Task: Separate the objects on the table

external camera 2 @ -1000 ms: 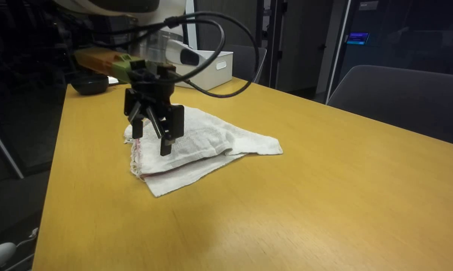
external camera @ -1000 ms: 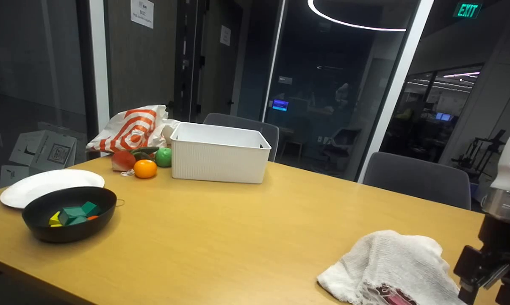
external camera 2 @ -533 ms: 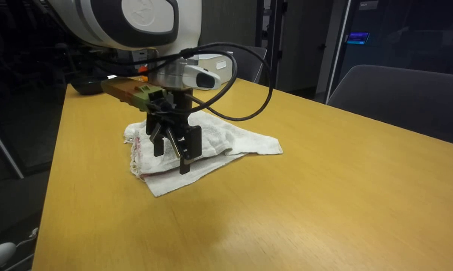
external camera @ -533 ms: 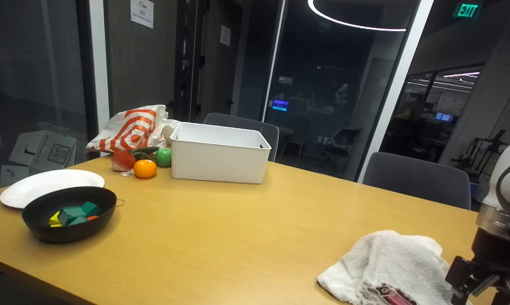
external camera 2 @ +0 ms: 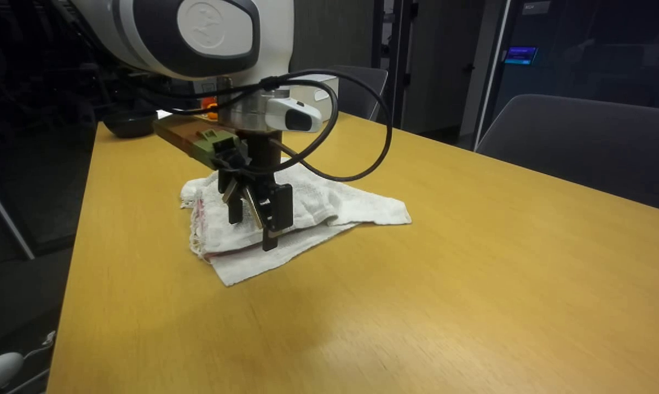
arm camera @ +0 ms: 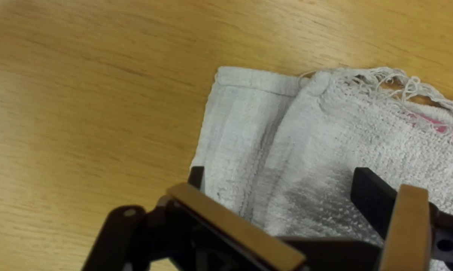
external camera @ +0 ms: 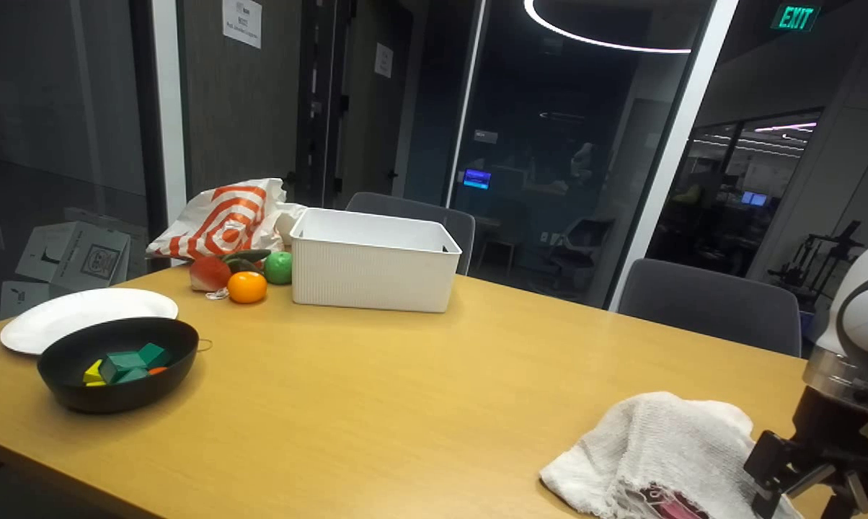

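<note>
White cloth (external camera: 665, 443), black bowl (external camera: 124, 398), white bag (external camera: 226, 222) with orange-red rings

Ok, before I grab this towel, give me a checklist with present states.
1. Gripper open: ok, fingers apart.
2. Towel under gripper: ok, it shows between the fingers in the wrist view.
3. Finger contact with towel: cannot tell.
4. Layers separated: not ok, upper layer overlaps lower layer.
5. Pink patch identified: cannot tell whether towel or something underneath.
6. White bin apart from towel: ok, in an exterior view.
</note>
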You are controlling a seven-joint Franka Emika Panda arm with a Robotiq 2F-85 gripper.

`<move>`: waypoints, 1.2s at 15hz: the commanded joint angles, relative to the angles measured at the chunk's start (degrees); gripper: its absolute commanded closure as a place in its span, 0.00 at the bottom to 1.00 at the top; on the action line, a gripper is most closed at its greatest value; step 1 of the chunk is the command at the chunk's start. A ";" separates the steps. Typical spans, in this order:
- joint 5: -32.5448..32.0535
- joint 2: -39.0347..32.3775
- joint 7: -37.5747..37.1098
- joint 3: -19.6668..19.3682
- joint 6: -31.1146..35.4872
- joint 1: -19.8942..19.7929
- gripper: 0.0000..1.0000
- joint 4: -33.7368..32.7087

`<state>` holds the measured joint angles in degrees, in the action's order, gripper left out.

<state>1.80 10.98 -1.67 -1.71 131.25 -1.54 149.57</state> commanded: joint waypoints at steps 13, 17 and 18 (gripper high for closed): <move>5.38 0.18 -0.45 1.03 1.39 1.80 0.95 0.55; 4.22 1.70 -1.17 1.25 0.34 1.63 0.91 0.34; 4.20 1.97 -1.19 1.28 0.22 1.64 0.92 0.30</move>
<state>5.99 10.59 -1.76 -0.96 132.34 -0.02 149.68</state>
